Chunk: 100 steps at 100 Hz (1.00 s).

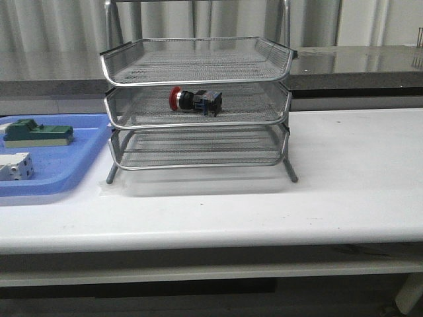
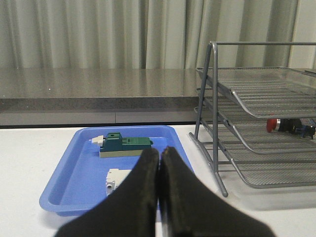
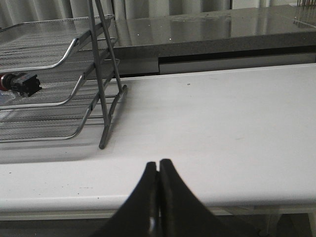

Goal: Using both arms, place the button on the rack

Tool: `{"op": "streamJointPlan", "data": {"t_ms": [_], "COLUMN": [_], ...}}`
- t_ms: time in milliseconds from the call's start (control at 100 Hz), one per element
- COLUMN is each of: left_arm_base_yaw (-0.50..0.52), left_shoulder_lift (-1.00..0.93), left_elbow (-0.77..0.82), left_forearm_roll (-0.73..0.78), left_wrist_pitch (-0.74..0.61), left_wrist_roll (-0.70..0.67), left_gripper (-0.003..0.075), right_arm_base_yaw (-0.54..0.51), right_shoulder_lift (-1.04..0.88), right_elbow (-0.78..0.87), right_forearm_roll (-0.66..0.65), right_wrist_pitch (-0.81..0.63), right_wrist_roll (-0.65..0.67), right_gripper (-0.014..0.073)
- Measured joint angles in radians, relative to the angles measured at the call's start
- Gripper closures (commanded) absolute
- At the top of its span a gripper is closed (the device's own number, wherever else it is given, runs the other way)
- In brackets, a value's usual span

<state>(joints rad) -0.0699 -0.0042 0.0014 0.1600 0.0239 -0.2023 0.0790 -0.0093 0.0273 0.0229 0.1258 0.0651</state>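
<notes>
Red-headed button (image 1: 196,100) on the rack's (image 1: 198,66) middle tier; left gripper (image 2: 159,163) and right gripper (image 3: 158,173) both pressed closed, empty.

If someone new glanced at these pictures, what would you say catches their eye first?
Most likely the red-headed button, lying on its side in the middle tier of the silver wire rack at the centre of the white table. Next, the blue tray left of the rack, holding a green block part and a white block part.

Both wrist views show matte black, smooth, tapering fingers (image 2: 143,197) (image 3: 170,197), without markings.
</notes>
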Motion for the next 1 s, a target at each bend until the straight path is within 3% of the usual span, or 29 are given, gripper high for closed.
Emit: {"op": "streamJointPlan", "data": {"t_ms": [1000], "left_arm_base_yaw": [0.000], "left_shoulder_lift": [0.000], "left_elbow": [0.000], "left_forearm_roll": [-0.072], "left_wrist_pitch": [0.009], "left_wrist_roll": [-0.001], "left_gripper": [0.0741], "right_arm_base_yaw": [0.000], "right_shoulder_lift": [0.000], "right_elbow": [0.000], "right_forearm_roll": [0.000], "right_wrist_pitch": [0.000], "right_wrist_roll": [0.000], "right_gripper": [0.0650]}}
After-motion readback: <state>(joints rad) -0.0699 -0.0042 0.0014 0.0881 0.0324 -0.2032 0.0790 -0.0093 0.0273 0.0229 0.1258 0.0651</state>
